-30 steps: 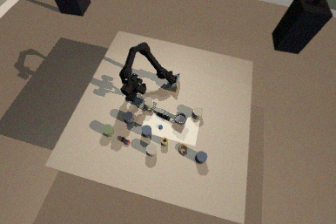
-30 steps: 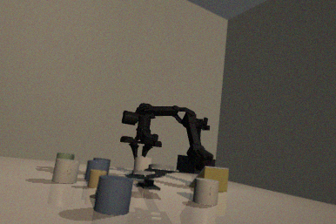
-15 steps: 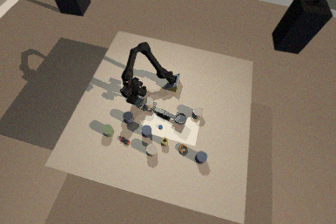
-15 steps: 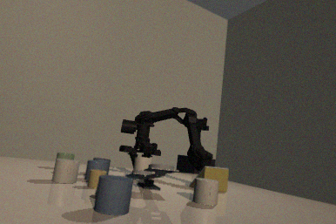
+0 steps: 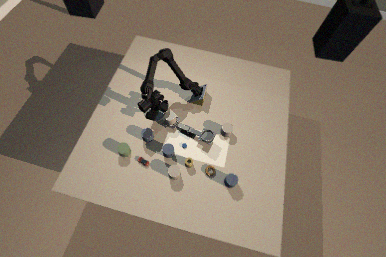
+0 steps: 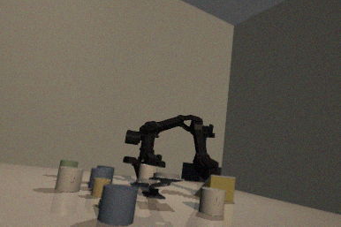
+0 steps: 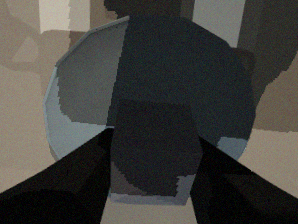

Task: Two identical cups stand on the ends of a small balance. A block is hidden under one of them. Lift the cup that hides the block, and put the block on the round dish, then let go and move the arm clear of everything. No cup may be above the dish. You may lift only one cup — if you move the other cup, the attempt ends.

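Note:
My gripper [image 5: 152,115] [image 7: 150,140] points down, shut on a grey block [image 7: 156,132]. In the wrist view the block is low over the round blue-grey dish [image 7: 85,137]; whether it touches the dish cannot be told. One cream cup [image 5: 171,118] [image 6: 147,171] stands upright on the balance end nearest my gripper, close beside the fingers. The balance's other end [image 5: 207,136] [image 6: 167,176] is a bare round pan. Other cream cups [image 5: 227,129] [image 5: 174,172] stand on the table. In the exterior view my fingertips are partly hidden behind the cup on the balance.
Blue cylinders [image 5: 147,135] [image 5: 168,150] [image 5: 231,181], a green one [image 5: 124,150] and small red and yellow things [image 5: 144,161] [image 5: 189,162] stand around the balance. A small blue thing [image 5: 184,145] lies beside it. A yellow block [image 6: 223,187] is near the arm's base.

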`<state>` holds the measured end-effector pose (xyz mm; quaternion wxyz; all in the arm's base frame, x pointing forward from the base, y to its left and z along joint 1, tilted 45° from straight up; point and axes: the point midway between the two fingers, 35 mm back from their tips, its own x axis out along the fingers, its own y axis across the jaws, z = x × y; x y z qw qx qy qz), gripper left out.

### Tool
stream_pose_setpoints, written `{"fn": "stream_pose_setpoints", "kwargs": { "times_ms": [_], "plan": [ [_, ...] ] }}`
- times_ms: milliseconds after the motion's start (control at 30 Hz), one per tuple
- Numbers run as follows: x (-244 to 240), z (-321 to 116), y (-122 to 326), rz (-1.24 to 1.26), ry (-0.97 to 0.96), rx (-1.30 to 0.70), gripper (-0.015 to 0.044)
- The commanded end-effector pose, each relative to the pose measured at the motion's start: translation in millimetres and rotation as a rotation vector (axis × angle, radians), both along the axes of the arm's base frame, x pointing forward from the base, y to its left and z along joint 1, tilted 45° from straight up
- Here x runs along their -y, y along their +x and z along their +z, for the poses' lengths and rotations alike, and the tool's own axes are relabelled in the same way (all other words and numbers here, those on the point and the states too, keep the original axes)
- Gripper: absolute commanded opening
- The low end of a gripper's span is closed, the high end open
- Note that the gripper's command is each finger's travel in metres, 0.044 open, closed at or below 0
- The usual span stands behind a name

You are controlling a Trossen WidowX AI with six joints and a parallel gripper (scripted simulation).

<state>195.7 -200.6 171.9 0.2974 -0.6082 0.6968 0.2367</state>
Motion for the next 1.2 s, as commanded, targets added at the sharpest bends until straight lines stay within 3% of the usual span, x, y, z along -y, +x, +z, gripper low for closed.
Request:
{"fn": "stream_pose_setpoints", "kwargs": {
  "times_ms": [0,467,600,900,1167],
  "plan": [
    [0.0,0.2,0.0,-0.001,-0.001,0.0,0.0079],
    [-6.9,6.5,1.9,-0.001,0.002,0.001,0.044],
    [-40.2,38.6,4.9,0.002,0.005,0.0,0.044],
    [-65.1,63.9,6.4,0.007,0.004,0.002,0.044],
    [-66.4,65.3,6.4,0.007,0.003,0.003,0.044]
  ]
}}
